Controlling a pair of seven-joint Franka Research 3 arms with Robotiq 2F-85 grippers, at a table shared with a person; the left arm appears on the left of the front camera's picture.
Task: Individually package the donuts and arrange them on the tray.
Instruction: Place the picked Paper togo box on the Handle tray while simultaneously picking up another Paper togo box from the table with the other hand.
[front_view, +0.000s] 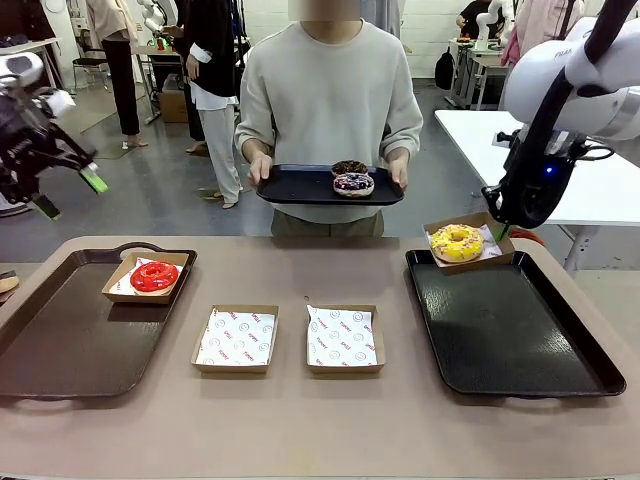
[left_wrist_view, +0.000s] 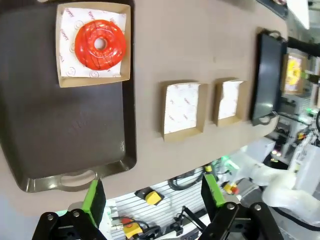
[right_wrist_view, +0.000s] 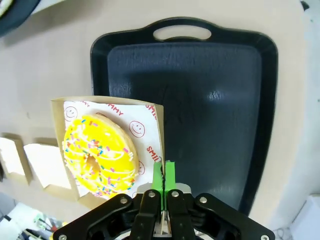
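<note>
Gripping the cardboard box (right_wrist_view: 102, 99) of the yellow donut (right_wrist_view: 107, 145) by its rim, your right gripper (right_wrist_view: 163, 168) holds it at the far-left corner of the right tray (front_view: 505, 335); your left gripper (left_wrist_view: 152, 192) stands wide, empty; red donut (front_view: 166, 281) boxed on left tray (front_view: 60, 345).

"SMIL" and "MMY" fragments on white paper (right_wrist_view: 145, 142) lining the cardboard box (right_wrist_view: 105, 99) under the yellow donut (right_wrist_view: 115, 150)

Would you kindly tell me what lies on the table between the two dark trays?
In the front view, two empty paper-lined cardboard boxes lie there side by side: left box beside the left tray, right box nearer the right tray.
</note>
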